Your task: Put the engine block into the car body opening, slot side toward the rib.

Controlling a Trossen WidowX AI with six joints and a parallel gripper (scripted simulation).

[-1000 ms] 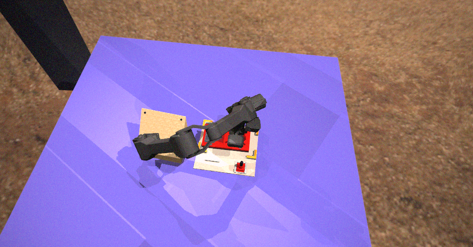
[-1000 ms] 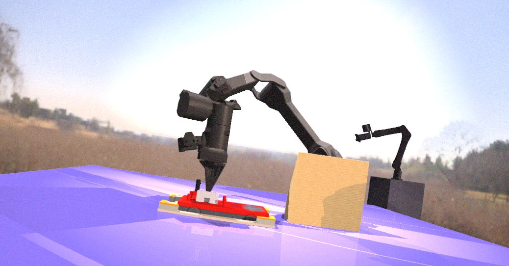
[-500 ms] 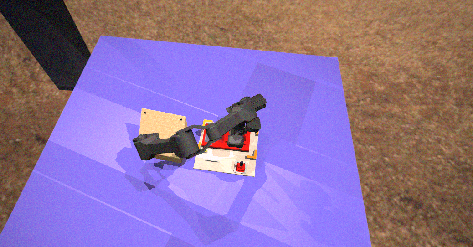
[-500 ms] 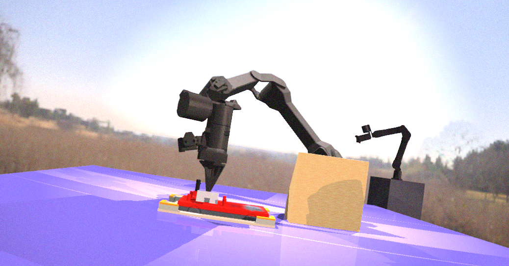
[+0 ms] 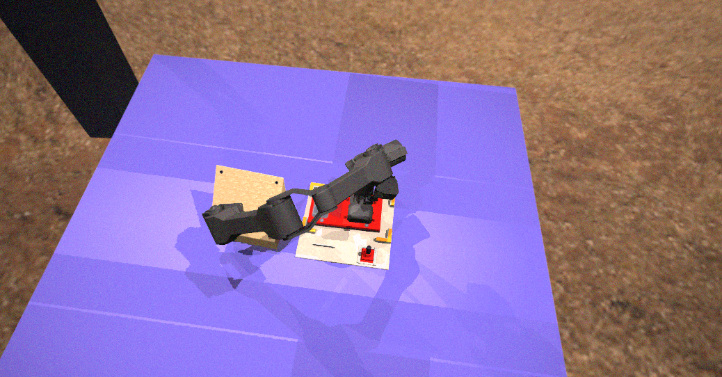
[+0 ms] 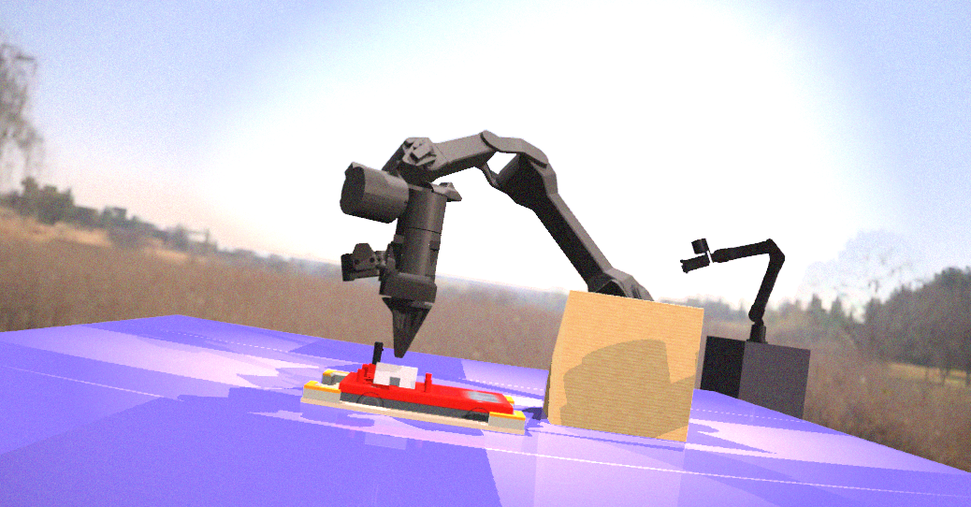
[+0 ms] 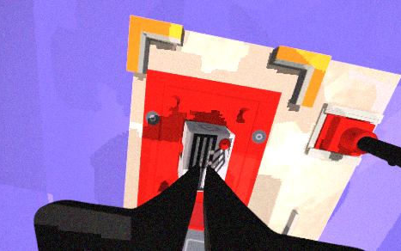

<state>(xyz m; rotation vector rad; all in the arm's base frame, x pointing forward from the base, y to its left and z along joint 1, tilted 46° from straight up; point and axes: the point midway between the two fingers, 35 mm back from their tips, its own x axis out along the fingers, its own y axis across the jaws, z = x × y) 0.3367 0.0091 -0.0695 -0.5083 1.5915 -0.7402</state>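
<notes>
The grey-white engine block [image 6: 406, 372] [image 7: 209, 127] sits upright in the opening of the red car body [image 5: 330, 220] [image 6: 455, 398] [image 7: 158, 163]. Its top stands above the body. Dark slots and a small red dot show on its top in the wrist view. Whether it is fully down, and which side faces the rib, I cannot tell. My gripper [image 6: 400, 355] [image 7: 203, 172] points down just above the block, its fingers nearly together with only a thin gap and nothing between them. The arm hides the block in the top view.
The body lies on a pale board [image 5: 323, 251] [image 7: 218, 64] with yellow corner brackets [image 7: 321, 60]. A red part [image 5: 366, 254] [image 7: 334, 133] with an upright black stick stands near the board's corner. A tall wooden block [image 5: 247, 185] [image 6: 628, 361] stands beside the board.
</notes>
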